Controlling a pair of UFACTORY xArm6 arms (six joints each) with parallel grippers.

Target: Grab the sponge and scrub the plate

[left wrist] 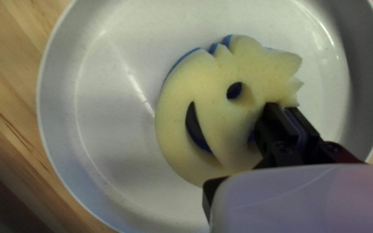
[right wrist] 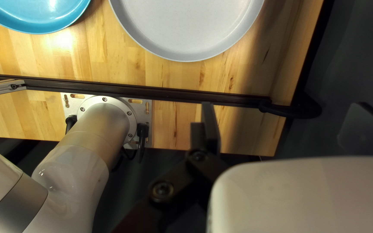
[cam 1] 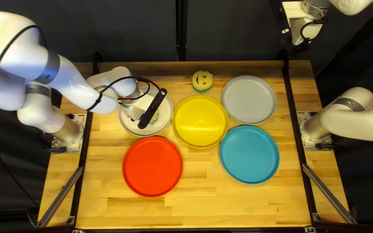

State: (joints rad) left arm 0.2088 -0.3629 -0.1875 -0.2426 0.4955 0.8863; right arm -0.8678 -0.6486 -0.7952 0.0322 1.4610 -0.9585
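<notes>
Here, on the counter (cam 1: 186, 209), five plates are found laid out. A sponge (left wrist: 173, 125) is set in the far-left plate (cam 1: 166, 111); just before it, the near-left plate (cam 1: 152, 166) is placed. In between sits the middle plate (cam 1: 200, 121), a second sponge (cam 1: 202, 81) positioned behind. Over right, the far-right plate (cam 1: 249, 99) is seen behind the near-right plate (cam 1: 249, 154).

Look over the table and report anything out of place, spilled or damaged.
Nothing stands out: I see no spill or breakage. One sponge lies inside the white plate; a second sponge sits on the table just beyond the yellow plate.
</notes>
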